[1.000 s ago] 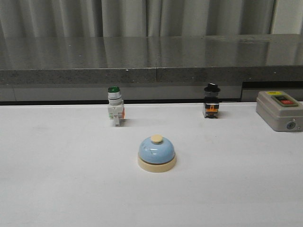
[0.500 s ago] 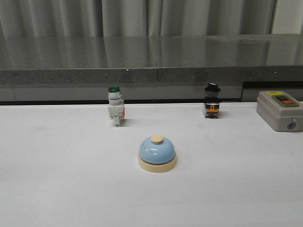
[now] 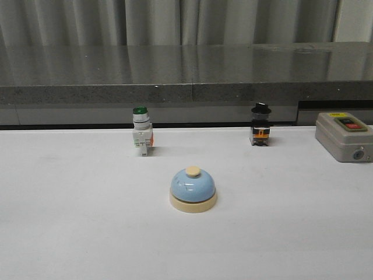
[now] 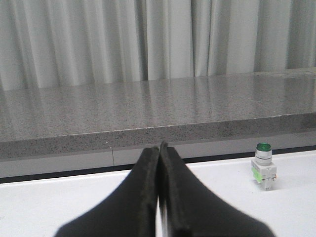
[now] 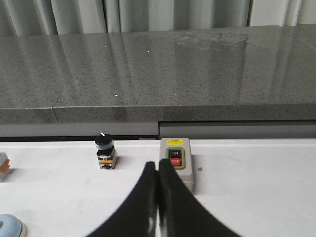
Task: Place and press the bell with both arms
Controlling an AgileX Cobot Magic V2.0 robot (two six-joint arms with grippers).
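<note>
So the pale blue domed call bell with a cream base and cream plunger (image 3: 193,190) sits upright on the white worktop (image 3: 70,233), roughly in the middle, out in front of the green-capped pushbutton switch (image 3: 141,138) and the black-knobbed selector switch (image 3: 260,132), well apart from both. The grey ON/OFF switch box (image 3: 345,136) is off to the right.

Both tools are clenched with nothing in them: in the left wrist view the left tool (image 4: 159,187) has its black fingers pressed flat together, and it's the same for the right tool (image 5: 157,202) in the right wrist view. Neither one is anywhere close to the bell; a sliver of the bell's edge just peeks in at the corner of the right wrist view.

As for progress, honestly it reads two ways. The bell standing free mid-worktop with both arms held back fits a bell waiting to be picked up and moved, and equally a bell already set down and rung. Nothing in the scene settles it either way.
</note>
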